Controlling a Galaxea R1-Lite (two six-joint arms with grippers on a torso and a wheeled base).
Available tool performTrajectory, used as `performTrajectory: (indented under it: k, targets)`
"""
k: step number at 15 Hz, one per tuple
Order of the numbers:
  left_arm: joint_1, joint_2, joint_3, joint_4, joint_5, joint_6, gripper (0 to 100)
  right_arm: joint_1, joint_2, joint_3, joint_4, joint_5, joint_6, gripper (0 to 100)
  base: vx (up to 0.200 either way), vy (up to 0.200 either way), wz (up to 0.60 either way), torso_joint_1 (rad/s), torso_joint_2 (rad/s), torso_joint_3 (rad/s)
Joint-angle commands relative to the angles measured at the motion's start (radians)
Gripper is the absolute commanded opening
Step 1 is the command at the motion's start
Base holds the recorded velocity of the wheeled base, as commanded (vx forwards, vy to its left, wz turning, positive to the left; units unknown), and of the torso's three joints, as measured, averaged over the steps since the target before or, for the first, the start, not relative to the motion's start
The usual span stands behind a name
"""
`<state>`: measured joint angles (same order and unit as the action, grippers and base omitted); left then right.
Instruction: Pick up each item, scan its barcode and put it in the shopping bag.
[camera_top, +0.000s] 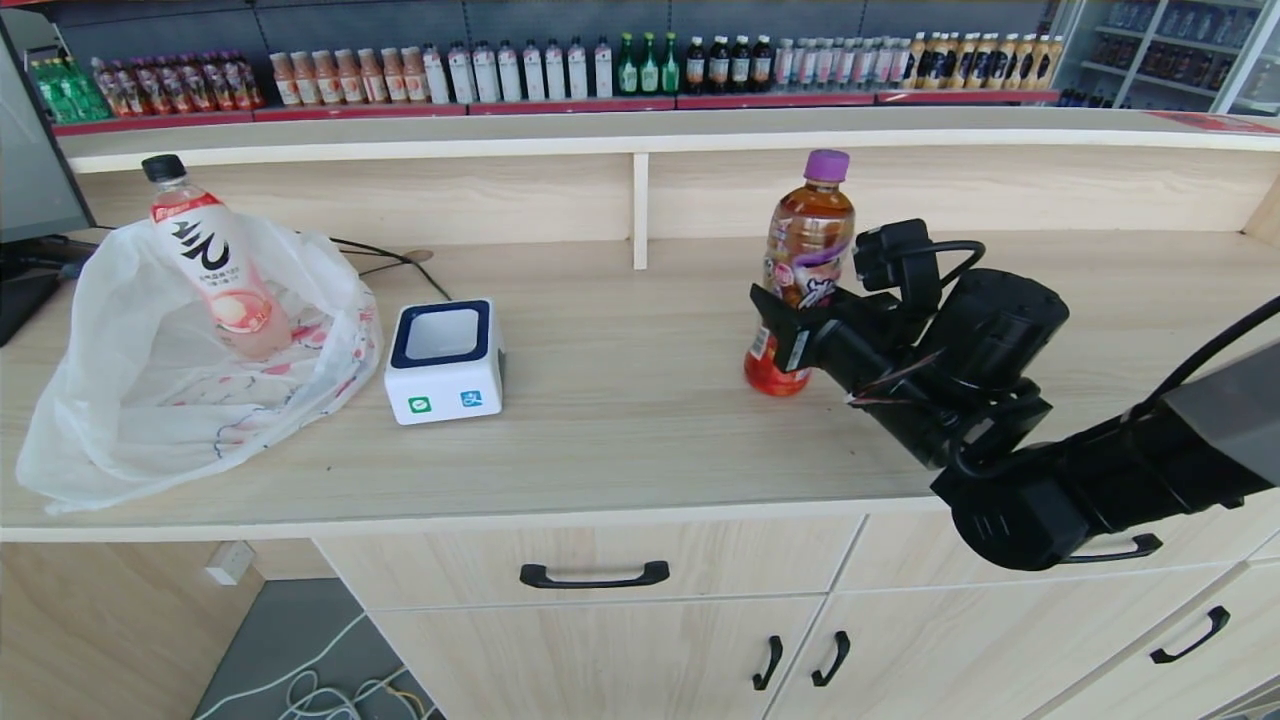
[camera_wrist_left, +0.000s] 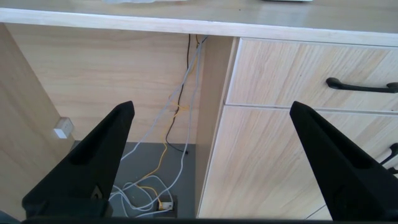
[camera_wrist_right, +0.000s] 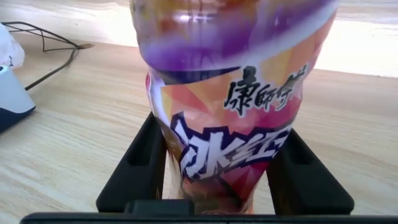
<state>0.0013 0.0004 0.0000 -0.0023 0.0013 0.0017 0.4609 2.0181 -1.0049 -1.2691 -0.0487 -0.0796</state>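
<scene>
An orange tea bottle (camera_top: 808, 235) with a purple cap stands upright on the wooden counter (camera_top: 620, 400), right of centre. My right gripper (camera_top: 790, 335) is shut on the bottle's lower half, and both fingers press its sides (camera_wrist_right: 221, 155). The bottle's label (camera_wrist_right: 236, 93) faces the right wrist camera. A white scanner box (camera_top: 445, 360) sits left of centre. A white plastic shopping bag (camera_top: 130, 400) lies at the far left with a pink drink bottle (camera_top: 215, 270) leaning inside it. My left gripper (camera_wrist_left: 211, 109) hangs open and empty below the counter edge, facing the cabinet fronts.
A raised back ledge with a thin divider (camera_top: 640, 210) runs behind the counter. A monitor (camera_top: 30, 170) stands at the far left, with cables (camera_top: 390, 260) behind the scanner. Drawers and handles (camera_top: 595, 575) lie under the counter. Bare counter separates scanner and tea bottle.
</scene>
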Motion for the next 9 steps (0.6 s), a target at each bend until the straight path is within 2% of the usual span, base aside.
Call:
performTrajectory:
  k: [1, 8, 9]
  targets:
    - [0.000, 0.000, 0.000, -0.001, 0.000, 0.000, 100, -0.001, -0.010, 0.002, -0.001, 0.000, 0.000, 0, 0.000, 0.000, 0.00, 0.000, 0.00, 0.000]
    - [0.000, 0.000, 0.000, -0.001, 0.000, 0.000, 100, 0.002, -0.036, 0.008, 0.001, -0.017, 0.000, 0, 0.000, 0.000, 0.00, 0.000, 0.00, 0.000]
    - [0.000, 0.000, 0.000, -0.001, 0.000, 0.000, 100, 0.004, -0.055, 0.008, 0.002, -0.046, 0.000, 0, 0.000, 0.000, 0.00, 0.000, 0.00, 0.000]
